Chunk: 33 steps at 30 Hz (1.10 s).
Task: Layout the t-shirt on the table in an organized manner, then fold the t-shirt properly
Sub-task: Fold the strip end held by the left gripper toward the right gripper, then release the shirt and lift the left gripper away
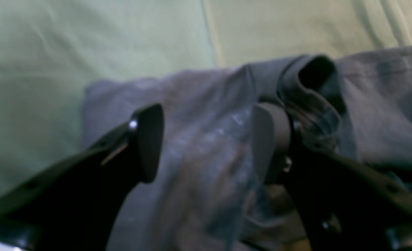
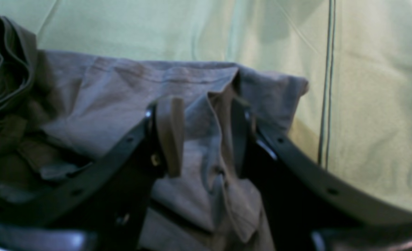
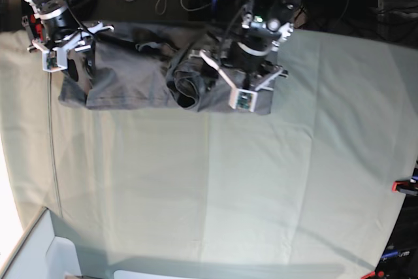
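Far left, my right gripper [image 3: 70, 57] sat on the t-shirt [image 3: 130, 76], part open around a raised fold. The shirt lay bunched along the tabletop's [image 3: 215, 181] far edge, long axis running left to right between both arms. At its right end my left gripper [image 3: 251, 83] stood spread over the cloth near the collar, holding nothing, I judged.
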Each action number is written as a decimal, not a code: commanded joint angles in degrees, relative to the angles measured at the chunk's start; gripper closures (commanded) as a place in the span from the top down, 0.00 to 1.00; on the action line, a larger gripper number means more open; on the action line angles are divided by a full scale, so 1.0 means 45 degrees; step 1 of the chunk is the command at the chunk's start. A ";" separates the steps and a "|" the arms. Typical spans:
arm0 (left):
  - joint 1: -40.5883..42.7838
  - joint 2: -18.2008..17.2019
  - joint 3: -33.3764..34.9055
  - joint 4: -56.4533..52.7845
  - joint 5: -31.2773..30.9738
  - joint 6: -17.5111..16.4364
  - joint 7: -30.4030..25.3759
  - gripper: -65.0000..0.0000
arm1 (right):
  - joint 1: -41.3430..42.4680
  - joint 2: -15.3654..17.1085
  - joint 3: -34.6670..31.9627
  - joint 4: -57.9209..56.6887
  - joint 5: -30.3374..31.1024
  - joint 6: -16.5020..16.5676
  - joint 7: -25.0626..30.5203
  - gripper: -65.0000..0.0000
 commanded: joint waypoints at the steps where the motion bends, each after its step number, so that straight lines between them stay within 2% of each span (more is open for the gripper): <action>1: -0.0098 0.0067 0.0346 -0.0112 0.0023 -0.0136 -0.0203 0.59 | -0.0026 0.0087 0.0045 0.0220 0.0129 0.0103 0.0372 0.35; 10: -0.1192 -0.0031 0.4664 -0.1733 0.0062 -0.0136 -0.0301 0.59 | 0.0325 0.0009 0.1021 0.0162 0.0129 0.0103 0.0372 0.35; 17: -0.1778 -0.0050 0.4761 -0.0737 0.0023 -0.0097 -0.0340 0.59 | 0.0579 -0.0128 0.1842 0.0142 0.0168 0.0103 0.0352 0.36; 19: -0.1797 -0.0128 0.4156 -0.0190 0.0023 -0.0077 -0.0340 0.59 | 0.0657 -0.0343 0.2213 0.0142 0.0187 0.0103 0.0352 0.37; 21: -0.1661 -0.0226 0.3062 0.0259 0.0023 -0.0077 -0.0301 0.59 | 0.0677 -0.0597 0.2369 0.0142 0.0168 0.0103 0.0352 0.43; 24: -0.1348 -0.0441 0.1245 0.0513 0.0023 -0.0136 -0.0242 0.60 | 0.0677 -0.0694 0.2291 -0.0170 0.0148 0.0103 0.0255 0.58; 27: -0.0918 -0.0812 -0.0670 0.0767 0.0023 -0.0175 -0.0281 0.60 | 0.0755 -0.0694 0.2252 -0.0737 0.0148 0.0123 -0.0390 0.70; 30: -0.0645 -0.1066 -0.2604 0.0787 0.0023 -0.0195 -0.0301 0.60 | 0.1517 -0.0616 0.2076 -0.1772 0.0148 0.0123 -0.1211 0.72; 33: -0.0274 -0.1066 -0.4421 0.0787 0.0023 -0.0214 -0.0320 0.60 | 0.1947 -0.0460 0.2076 -0.2632 0.0148 0.0123 -0.1523 0.72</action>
